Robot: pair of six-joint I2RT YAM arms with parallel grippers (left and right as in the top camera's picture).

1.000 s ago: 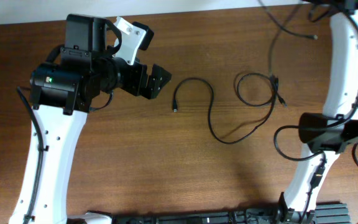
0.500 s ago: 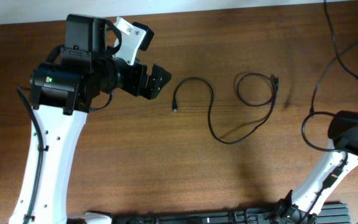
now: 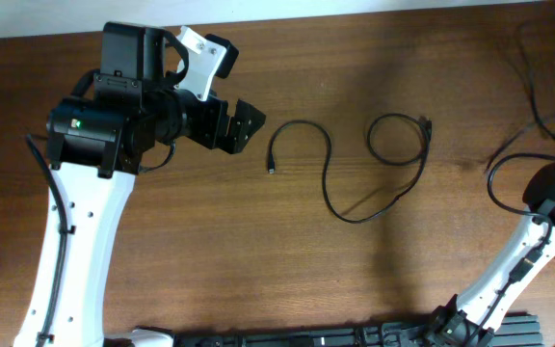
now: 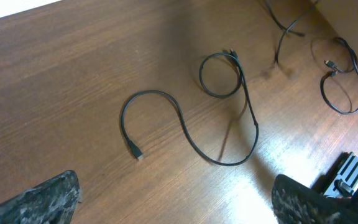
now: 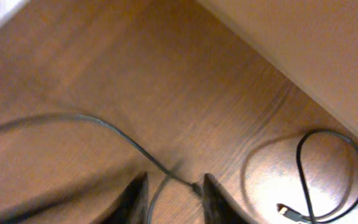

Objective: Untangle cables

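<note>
Left gripper gaping wide, empty, just left of long cable. Cable lies loose mid-table: plug end nearest gripper, S-bend, small loop at far end. Right gripper narrow, letting go of second cable, raised over table's right side, well apart from first.

left hand: fingers wide apart | cable: S-curve on table, looped end | second cable: far right
</note>
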